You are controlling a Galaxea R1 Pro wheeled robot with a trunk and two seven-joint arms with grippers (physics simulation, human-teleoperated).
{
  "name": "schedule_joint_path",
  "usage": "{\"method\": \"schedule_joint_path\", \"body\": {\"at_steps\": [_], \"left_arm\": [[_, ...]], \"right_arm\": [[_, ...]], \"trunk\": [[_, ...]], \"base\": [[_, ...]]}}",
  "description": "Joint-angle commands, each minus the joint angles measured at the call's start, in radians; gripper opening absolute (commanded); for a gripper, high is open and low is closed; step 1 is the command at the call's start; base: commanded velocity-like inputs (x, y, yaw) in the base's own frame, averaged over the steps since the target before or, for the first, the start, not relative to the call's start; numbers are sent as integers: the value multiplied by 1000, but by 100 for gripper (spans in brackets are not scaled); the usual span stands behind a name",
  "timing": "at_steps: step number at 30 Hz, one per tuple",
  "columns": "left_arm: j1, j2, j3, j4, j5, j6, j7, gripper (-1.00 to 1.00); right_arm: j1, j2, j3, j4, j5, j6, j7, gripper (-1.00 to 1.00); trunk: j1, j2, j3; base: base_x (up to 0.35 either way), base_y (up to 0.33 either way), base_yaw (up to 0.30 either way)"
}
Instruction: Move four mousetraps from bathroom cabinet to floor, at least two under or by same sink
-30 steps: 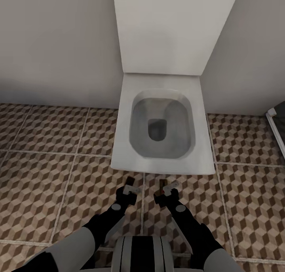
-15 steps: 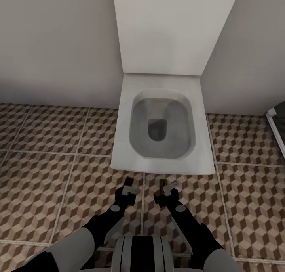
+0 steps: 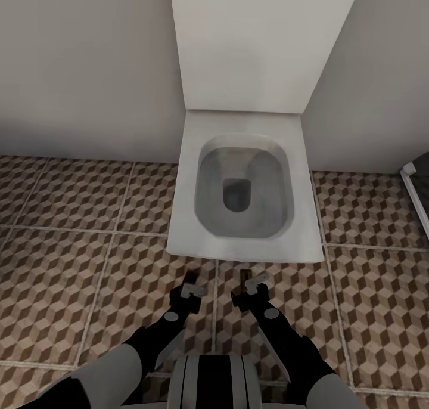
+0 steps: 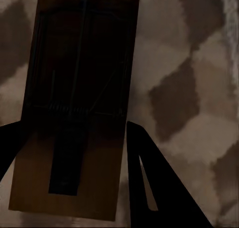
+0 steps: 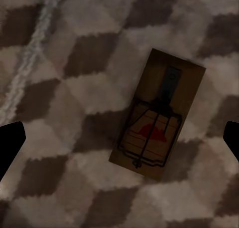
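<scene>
Toilet (image 3: 245,188), white, lid raised against the wall, bowl holding nothing but grey water. Two mousetraps just before its front edge: one (image 4: 74,113) held above the bathroom floor between the fingers of the left gripper (image 3: 190,284), one (image 5: 157,113) flat on the floor beneath the right gripper (image 3: 253,284), fingers spread wide, untouched.

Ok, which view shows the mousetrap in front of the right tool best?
Right wrist view: the mousetrap lies whole on the bathroom floor, wires clear. Head view shows a dark sliver of it beyond the right tool.
</scene>
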Motion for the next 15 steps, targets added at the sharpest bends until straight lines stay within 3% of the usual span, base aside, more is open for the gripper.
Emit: {"method": "schedule_joint_path", "body": {"at_steps": [1,15], "left_arm": [[-1,0,-8,5,6,-4,7,-100],[-1,-1,-8,21,5,-28,6,-100]], "right_arm": [[0,0,3,-1,4,7,-5,100],[0,-1,3,-1,4,7,-5,100]], "trunk": [[0,0,0],[0,0,0]], "base": [[0,0,0],[0,0,0]]}}
